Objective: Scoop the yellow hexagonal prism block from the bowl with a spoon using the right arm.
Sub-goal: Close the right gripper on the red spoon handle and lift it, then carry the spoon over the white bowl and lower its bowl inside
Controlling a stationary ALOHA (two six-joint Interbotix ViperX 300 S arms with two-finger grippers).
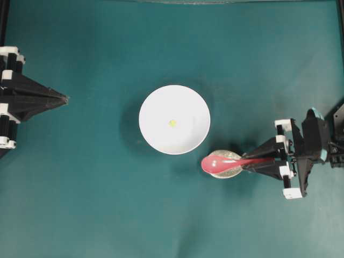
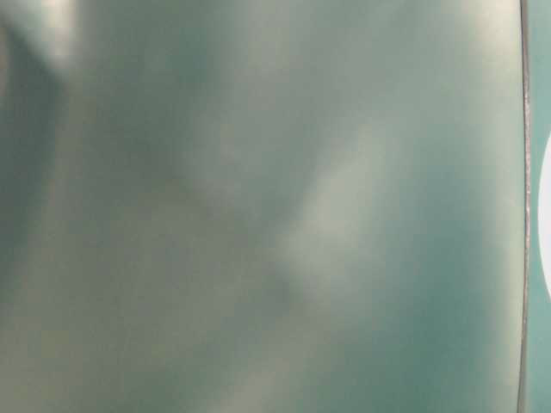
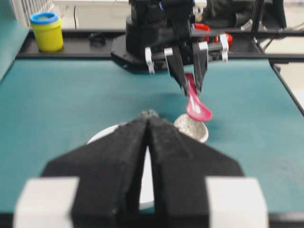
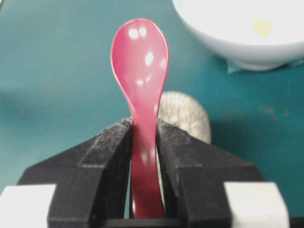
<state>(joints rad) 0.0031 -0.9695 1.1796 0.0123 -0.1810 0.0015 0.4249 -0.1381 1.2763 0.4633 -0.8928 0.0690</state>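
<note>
Spoon (image 4: 140,71) in right tool (image 4: 144,135), seemingly unlabelled

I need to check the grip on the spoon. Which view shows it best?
The right wrist view: the spoon fills it, its handle clamped between the right gripper's fingers. Overhead and left wrist views show it small, above the speckled dish. The table-level view misses it.

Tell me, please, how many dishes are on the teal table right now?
2: the large round white bowl at mid-table, and a small speckled beige oval dish just to its lower right, partly covered by the glossy pink-red spoon. None seems hidden.
</note>
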